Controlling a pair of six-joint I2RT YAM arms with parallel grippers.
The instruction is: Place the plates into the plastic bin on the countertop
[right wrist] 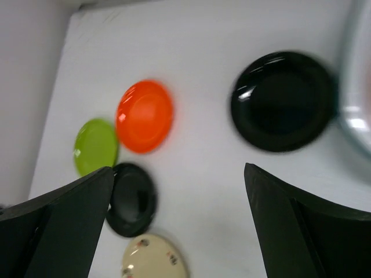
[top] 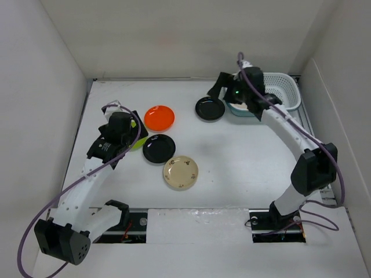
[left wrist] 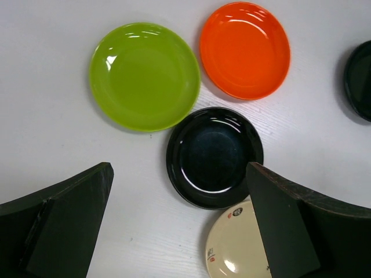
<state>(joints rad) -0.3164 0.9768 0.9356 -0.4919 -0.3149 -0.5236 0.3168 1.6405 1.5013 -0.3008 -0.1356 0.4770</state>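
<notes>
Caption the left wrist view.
Open left gripper over black plate, beside a lime green plate, an orange plate and a cream plate on the countertop.

Glossy, with glints: black plate (left wrist: pixel 214 156) between left fingers (left wrist: pixel 64 226), green plate (left wrist: pixel 145 75) and orange plate (left wrist: pixel 244 49) beyond them. Matt: white tabletop (left wrist: pixel 46 87), black fingers. Perforated white plastic: bin (top: pixel 290 78).

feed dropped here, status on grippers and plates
Left gripper open near black plate. Right gripper open, empty, by bin. Five plates on countertop, none gripped. Nothing in the way.
</notes>
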